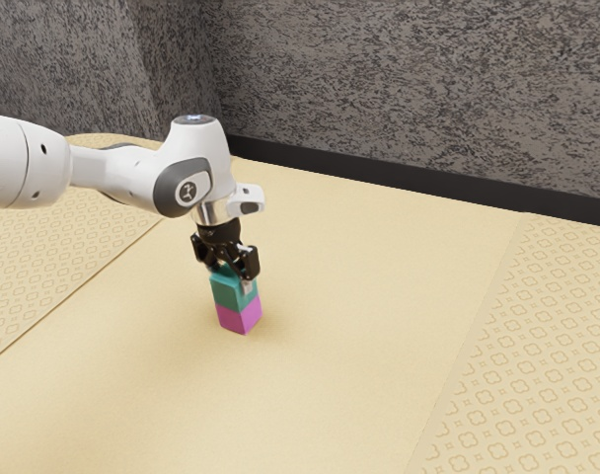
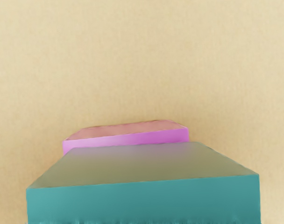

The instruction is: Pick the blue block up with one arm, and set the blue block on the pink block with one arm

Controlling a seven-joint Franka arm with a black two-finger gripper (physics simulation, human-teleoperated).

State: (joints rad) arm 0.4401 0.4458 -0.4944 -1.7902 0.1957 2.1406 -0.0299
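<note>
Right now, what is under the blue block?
The pink block sits right under the blue block, on the tan table. The pink block's top is mostly covered; a strip peeks out in the wrist view. The gripper holds the blue block.

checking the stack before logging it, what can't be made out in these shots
- Exterior view: the gripper hides the blue block's top face.
- Wrist view: the blue block covers most of the pink block; the picture's edge cuts the blue block off.
- Exterior view: both blocks' far sides face away.
</note>
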